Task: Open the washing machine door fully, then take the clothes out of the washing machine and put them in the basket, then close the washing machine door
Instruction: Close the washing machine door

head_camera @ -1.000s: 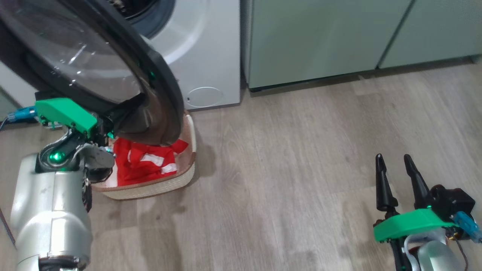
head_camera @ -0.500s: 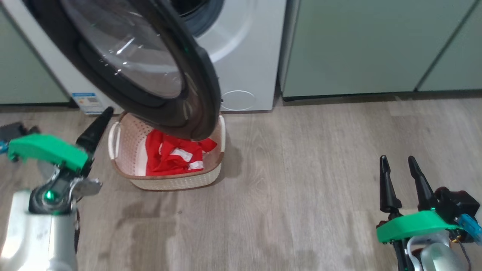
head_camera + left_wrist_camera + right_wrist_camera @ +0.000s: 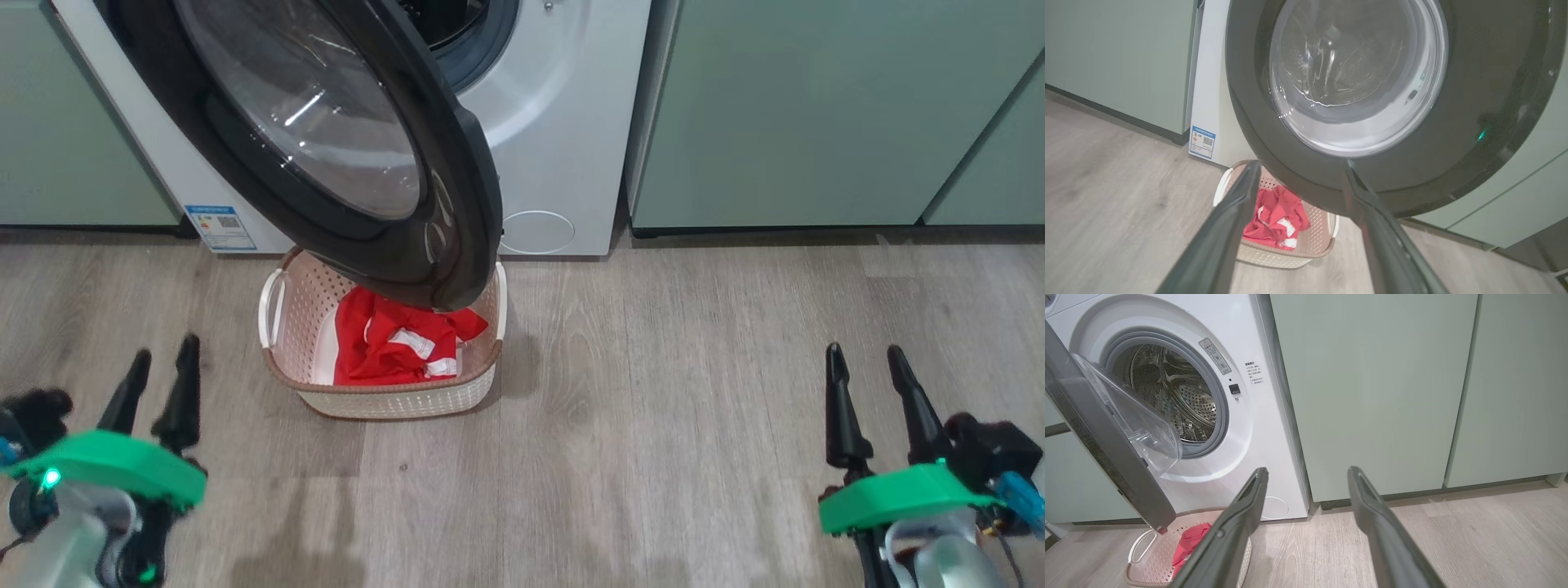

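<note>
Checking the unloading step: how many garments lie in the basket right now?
1. A bright red fabric garment with white stripes lies bunched in the small cream-white perforated plastic basket, toward its right side. Anything beneath it would be hidden.

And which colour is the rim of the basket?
Brown, woven-looking, on the cream-white basket; the head view shows it best.

Grey-brown wood-look plank floor (image 3: 653,408) is lying under and ahead of both the left fingers (image 3: 181,392) and the right fingers (image 3: 841,408). Flat pale green cabinet doors (image 3: 775,106) are standing beyond the right fingers, with a dark plinth gap (image 3: 775,231) running beneath them. Another green cabinet front (image 3: 65,122) is standing beyond the left fingers. Soft, even light is falling on the boards.
</note>
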Robot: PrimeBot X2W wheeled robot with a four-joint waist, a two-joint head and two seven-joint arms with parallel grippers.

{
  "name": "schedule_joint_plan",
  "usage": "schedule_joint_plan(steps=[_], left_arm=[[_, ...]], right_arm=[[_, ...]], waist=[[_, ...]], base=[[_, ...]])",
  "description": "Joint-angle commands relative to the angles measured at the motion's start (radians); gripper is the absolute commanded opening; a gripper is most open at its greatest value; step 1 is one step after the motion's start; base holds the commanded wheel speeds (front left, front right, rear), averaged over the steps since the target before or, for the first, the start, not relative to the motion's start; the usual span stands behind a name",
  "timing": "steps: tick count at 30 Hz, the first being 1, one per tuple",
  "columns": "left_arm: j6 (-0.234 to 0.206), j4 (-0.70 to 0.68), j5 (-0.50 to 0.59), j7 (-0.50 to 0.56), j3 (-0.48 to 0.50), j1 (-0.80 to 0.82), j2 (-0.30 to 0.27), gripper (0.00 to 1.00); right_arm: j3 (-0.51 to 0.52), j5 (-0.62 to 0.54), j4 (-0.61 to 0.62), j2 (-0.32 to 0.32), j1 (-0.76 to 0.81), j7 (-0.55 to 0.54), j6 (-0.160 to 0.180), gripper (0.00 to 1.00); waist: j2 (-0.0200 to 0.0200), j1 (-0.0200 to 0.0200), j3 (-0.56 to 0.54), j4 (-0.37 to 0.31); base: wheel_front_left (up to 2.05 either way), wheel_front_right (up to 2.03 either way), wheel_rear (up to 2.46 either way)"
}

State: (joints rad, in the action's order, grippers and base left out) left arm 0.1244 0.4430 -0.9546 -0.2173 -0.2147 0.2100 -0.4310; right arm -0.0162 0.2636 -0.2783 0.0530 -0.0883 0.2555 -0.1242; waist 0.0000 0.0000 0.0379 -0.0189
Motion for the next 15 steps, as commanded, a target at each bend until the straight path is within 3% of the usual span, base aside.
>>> schedule_joint_plan(steps=[1,6,15], left_arm=[[0.006,-0.005,0.033,-0.029,0.014,0.04,-0.05,1.0],[0.006,0.01,0.132,-0.044,0.056,0.038,-0.035,1.0],[0.006,-0.066,0.367,-0.044,0.229,-0.061,0.083,1.0]], right_arm=[[-0.016,-0.005,0.036,-0.002,0.002,0.006,-0.007,1.0],[-0.012,-0.005,0.038,-0.002,0.007,0.006,-0.007,1.0],[-0.013,-0.002,0.036,-0.002,0.01,0.006,-0.007,1.0]], waist=[[0.0,0.0,-0.002,0.001],[0.0,0.0,-0.003,0.002],[0.0,0.0,-0.001,-0.003]], base=[[0.0,0.0,0.0],[0.0,0.0,0.0],[0.0,0.0,0.0]])
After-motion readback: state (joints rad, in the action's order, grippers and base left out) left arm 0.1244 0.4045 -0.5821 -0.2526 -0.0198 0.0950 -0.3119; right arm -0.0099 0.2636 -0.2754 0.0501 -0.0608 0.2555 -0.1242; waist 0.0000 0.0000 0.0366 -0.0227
